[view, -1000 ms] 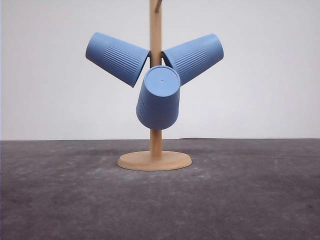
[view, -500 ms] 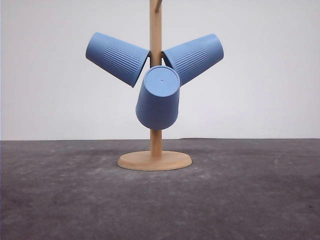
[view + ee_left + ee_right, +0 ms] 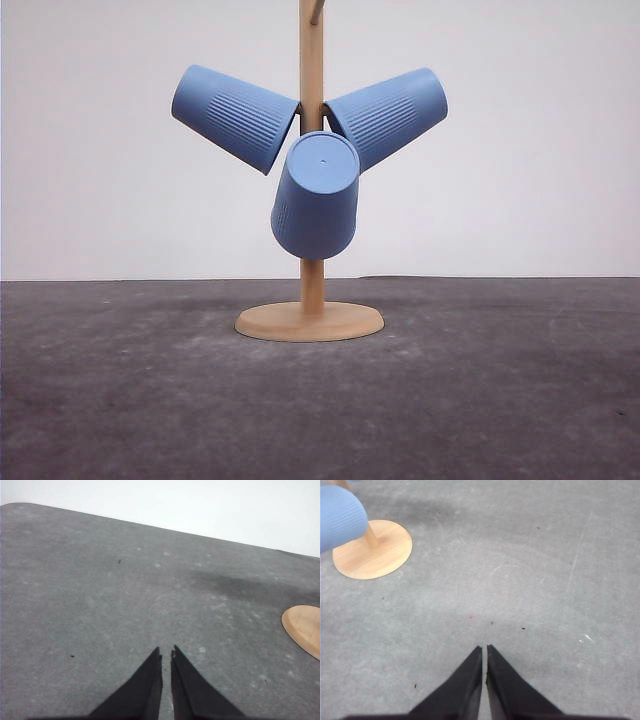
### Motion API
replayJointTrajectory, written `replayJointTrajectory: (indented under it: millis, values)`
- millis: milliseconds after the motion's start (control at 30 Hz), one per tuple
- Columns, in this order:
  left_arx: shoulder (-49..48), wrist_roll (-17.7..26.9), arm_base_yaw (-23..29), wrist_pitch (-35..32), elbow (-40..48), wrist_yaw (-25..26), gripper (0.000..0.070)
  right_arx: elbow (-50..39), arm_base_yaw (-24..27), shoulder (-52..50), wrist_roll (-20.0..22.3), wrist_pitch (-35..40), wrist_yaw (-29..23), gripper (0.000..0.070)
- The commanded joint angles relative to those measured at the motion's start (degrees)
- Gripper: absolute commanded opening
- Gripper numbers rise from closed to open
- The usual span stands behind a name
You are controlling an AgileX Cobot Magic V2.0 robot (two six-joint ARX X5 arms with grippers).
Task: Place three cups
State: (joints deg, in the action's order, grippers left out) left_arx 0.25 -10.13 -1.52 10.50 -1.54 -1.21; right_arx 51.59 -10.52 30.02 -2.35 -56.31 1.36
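Nothing has moved since a second ago except the front cup, which has swung a hair on its peg. Left to right on the wooden stand: the left cup slants base up-left, mouth toward the pole; the front cup hangs with its flat base toward the camera; the right cup slants base up-right. All are ribbed, tapered, light blue. Above grey table, the left gripper and right gripper hold their dark fingertips nearly together, gripping nothing.
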Motion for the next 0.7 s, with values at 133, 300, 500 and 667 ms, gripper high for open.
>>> replayJointTrajectory:
  millis: [133, 300, 500, 667]
  values:
    - [-0.07, 0.37, -0.04, 0.31, 0.81, 0.04, 0.0012, 0.32, -0.15, -0.13, 1.07, 1.19, -0.15, 0.0012]
    - [-0.07, 0.37, -0.04, 0.28, 0.81, 0.04, 0.0012, -4.27, 3.18, -5.56, 4.03, 13.75, 0.25, 0.0012]
    - [-0.07, 0.37, -0.04, 0.28, 0.81, 0.04, 0.0012, -23.07, 8.32, -15.62, 3.91, 37.61, 0.14, 0.0012]
    - [-0.07, 0.37, -0.04, 0.28, 0.81, 0.04, 0.0012, -38.08, 9.05, -22.49, 2.71, 46.97, 0.19, 0.0012]
